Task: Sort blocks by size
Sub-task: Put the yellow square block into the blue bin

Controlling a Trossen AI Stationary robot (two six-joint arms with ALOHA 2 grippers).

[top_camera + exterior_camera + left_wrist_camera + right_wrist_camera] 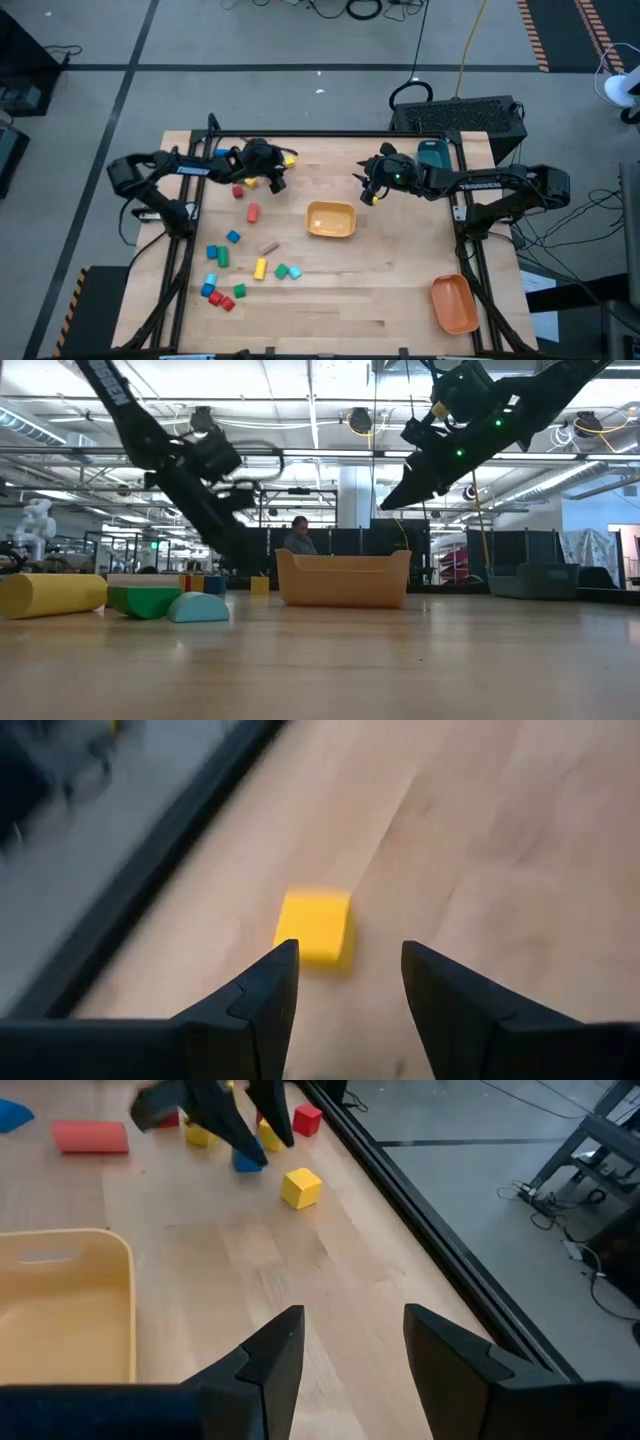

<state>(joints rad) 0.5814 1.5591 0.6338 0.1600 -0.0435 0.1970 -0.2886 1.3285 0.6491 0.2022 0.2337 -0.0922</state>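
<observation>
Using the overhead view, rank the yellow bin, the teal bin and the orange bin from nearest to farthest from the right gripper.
Measured from the right gripper, which hovers open over the far middle of the table:
1. Yellow bin, at the table's centre, just toward the near side of the gripper.
2. Teal bin, at the far right edge, beside the right arm.
3. Orange bin, at the near right corner, clearly farthest.

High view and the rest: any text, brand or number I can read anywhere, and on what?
White lettering on the left arm: too small to read in the high view.
White lettering on the right arm: too small to read.
The blocks, the yellow bin and the orange bin: no markings visible.
Low view: white lettering ending in "SSEN" on the left arm.
Both wrist views: no legible text.
</observation>
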